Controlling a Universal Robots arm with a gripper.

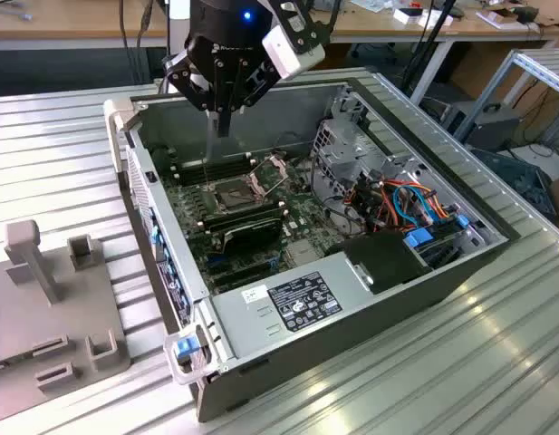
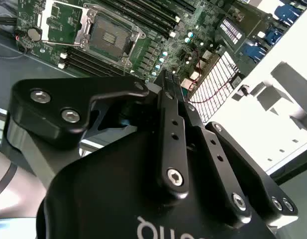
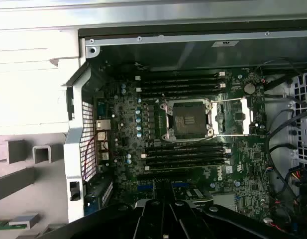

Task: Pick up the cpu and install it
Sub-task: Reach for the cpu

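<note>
Overhead, gripper (image 1: 222,127) — its hold indiscernible — above the open socket (image 1: 234,193).

This is a robotics lab or test workshop. An open desktop computer case (image 1: 370,326) lies on its side on a ribbed aluminium desk (image 1: 460,381), its motherboard (image 1: 261,217) bared. A robot arm's black end effector (image 1: 222,127) hangs above it. A grey fixture block (image 1: 53,299) with slots and posts sits on the desk at the exterior view's left. Behind stand wooden workbenches (image 1: 71,23) with dangling cables (image 1: 125,32) and a metal profile frame (image 1: 533,72).
</note>
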